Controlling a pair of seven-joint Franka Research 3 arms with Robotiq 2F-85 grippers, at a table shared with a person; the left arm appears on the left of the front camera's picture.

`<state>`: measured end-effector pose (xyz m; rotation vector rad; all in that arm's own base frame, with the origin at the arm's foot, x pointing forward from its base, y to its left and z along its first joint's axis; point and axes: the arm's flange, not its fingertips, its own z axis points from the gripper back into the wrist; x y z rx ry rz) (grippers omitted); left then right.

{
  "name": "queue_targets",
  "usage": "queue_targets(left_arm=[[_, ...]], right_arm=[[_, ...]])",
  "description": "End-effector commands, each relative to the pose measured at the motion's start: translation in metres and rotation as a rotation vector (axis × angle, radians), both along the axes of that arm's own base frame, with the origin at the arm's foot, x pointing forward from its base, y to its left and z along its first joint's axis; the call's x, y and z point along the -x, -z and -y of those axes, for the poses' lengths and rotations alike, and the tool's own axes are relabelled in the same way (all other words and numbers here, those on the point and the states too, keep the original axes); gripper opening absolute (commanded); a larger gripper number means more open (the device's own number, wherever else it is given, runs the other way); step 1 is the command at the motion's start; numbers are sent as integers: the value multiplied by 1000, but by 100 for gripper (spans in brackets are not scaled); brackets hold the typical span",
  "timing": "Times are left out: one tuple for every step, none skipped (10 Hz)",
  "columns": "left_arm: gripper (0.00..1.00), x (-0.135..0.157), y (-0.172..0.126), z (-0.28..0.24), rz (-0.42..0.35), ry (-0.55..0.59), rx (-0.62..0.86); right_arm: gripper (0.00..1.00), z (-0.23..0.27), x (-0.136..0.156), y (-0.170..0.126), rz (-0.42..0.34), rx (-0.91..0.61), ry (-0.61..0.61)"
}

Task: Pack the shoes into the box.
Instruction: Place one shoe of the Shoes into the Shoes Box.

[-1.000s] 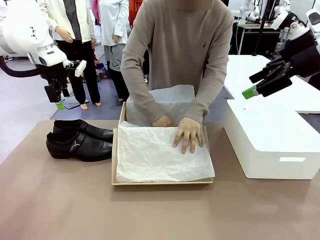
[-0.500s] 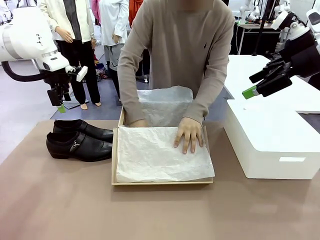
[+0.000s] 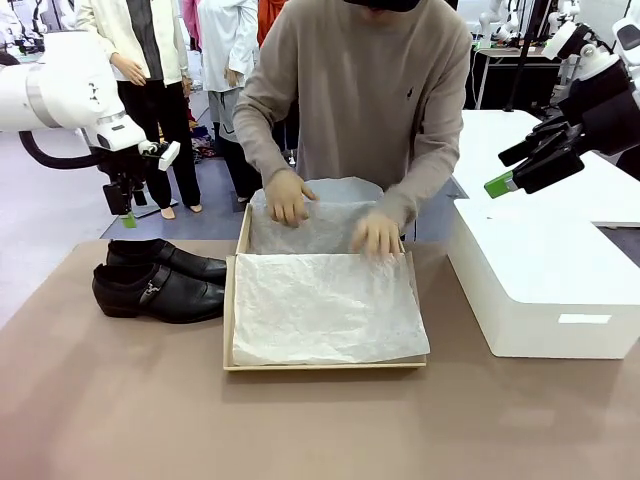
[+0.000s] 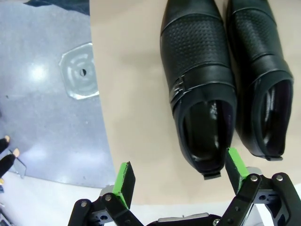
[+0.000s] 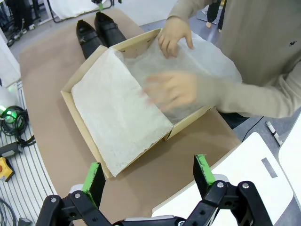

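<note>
You have the shoes [image 3: 160, 280] side by side on the table, just left of the box [image 3: 229, 320], where a person's hands [image 3: 288, 197] handle the tissue [image 3: 320, 310]. Your left gripper [image 4: 179, 170] hovers above the shoes, fingers spread and empty. Your right gripper [image 3: 510, 168] hangs raised near the white box [image 3: 540, 290], fingers also apart.

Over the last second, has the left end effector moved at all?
Yes. The left end effector has shifted slightly right and down in the front view, closer to the shoes, which have not moved.
</note>
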<state>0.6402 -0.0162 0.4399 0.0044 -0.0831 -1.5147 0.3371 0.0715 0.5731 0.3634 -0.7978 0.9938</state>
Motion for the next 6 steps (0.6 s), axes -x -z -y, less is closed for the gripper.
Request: queue_targets(left_arm=[[100,-12,4,-3,-12,19,-14],[100,-14,11,0,5,24,-15],[100,-16,14,0,9,12,-10],[100,-17,17,-1,14,-4,-10],[100,-18,20,-1,10,-5,-11],[100,-20,25,0,-4,-2,-14]], right_arm=[[100,0,-1,0,1,-13,-7],[100,0,-1,0,1,-13,-7],[100,0,-1,0,1,-13,-7],[100,0,-1,0,1,-13,-7],[100,0,-1,0,1,-13,-7],[100,0,-1,0,1,-13,-7]])
